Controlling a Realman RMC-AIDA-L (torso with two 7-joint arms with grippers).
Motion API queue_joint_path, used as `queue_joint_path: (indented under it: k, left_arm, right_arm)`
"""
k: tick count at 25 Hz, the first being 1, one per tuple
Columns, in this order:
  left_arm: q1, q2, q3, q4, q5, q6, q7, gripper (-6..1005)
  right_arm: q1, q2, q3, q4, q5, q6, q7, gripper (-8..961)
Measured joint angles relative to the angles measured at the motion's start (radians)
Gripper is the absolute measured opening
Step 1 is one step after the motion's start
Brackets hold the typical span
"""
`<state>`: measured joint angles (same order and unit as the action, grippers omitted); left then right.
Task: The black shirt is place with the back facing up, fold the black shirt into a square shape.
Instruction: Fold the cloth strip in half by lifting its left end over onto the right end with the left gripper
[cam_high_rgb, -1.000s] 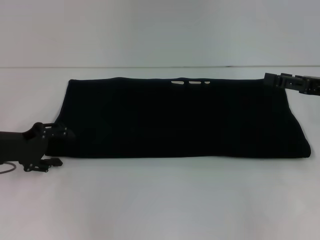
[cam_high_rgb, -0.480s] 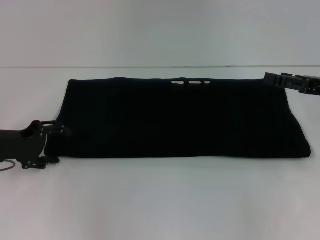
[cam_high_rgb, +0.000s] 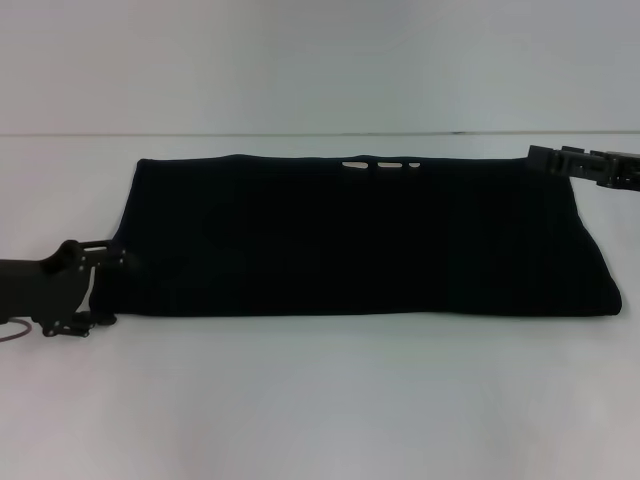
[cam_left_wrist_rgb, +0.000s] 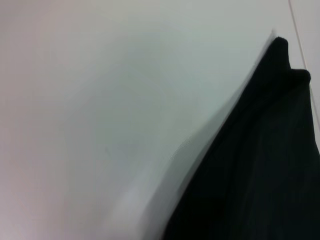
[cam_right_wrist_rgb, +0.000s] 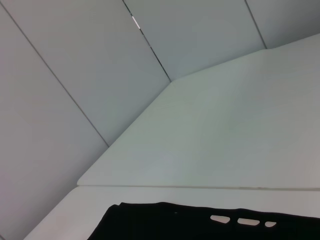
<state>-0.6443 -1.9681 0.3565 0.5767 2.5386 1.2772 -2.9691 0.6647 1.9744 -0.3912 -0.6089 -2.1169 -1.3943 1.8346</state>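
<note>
Left gripper (cam_high_rgb: 100, 285) low—beside black shirt (cam_high_rgb: 360, 240) corner.

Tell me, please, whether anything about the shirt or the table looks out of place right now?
Nothing stands out. The black shirt lies flat as a wide band on the white table, with the left gripper at its near left corner and the right gripper at its far right corner.

Black shirt (cam_high_rgb: 360, 237) flat between two pincers

Plain black shirt (cam_high_rgb: 360, 235) on white table (cam_high_rgb: 320, 400).
</note>
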Motion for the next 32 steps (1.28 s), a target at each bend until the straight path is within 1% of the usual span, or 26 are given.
queue_joint_path:
  k: [12, 17, 27, 32]
  left_arm:
    - [0.000, 0.000, -0.001, 0.000, -0.005, -0.031, 0.016, 825]
    - [-0.005, 0.003, -0.001, 0.001, -0.006, -0.053, 0.032, 822]
    - [-0.013, 0.008, -0.001, 0.005, -0.019, -0.047, 0.071, 815]
    - [0.003, 0.009, 0.000, 0.032, -0.012, -0.045, 0.090, 811]
  right_arm:
    - [0.001, 0.000, 0.000, 0.000, 0.011, 0.000, 0.000, 899]
    - [0.001, 0.000, 0.000, 0.000, 0.012, 0.000, -0.005, 899]
    - [0.000, 0.002, 0.000, 0.000, 0.012, 0.000, -0.007, 899]
    - [0.001, 0.003, -0.001, 0.000, 0.012, 0.000, -0.008, 899]
